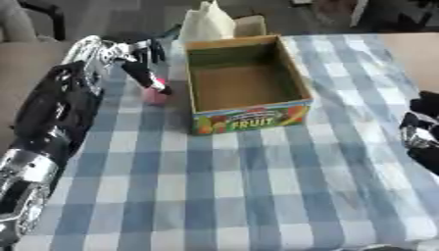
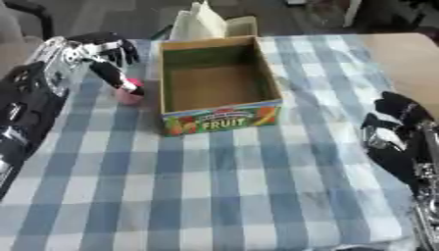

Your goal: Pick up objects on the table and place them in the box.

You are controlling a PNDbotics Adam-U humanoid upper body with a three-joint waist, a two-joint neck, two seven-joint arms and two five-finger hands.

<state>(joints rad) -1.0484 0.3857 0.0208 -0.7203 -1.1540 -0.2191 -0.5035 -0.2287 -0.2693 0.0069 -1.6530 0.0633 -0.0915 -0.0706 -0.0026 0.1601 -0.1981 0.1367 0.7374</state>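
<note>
I have my left hand point(image 1: 137, 56) reached out over the checked tabletop point(image 1: 257, 186), its fingers point(image 1: 146, 78) pointing down onto a small pink object point(image 1: 155, 95); whether they pinch it or only touch it, I cannot tell. That object sits just under the fingertips, beside the box's left wall. To the right of them the fruit box point(image 1: 249, 117) stands open and looks empty, so nothing is placed yet. Far right, my right hand point(image 2: 390, 132) idles at the edge, fingers relaxed.
</note>
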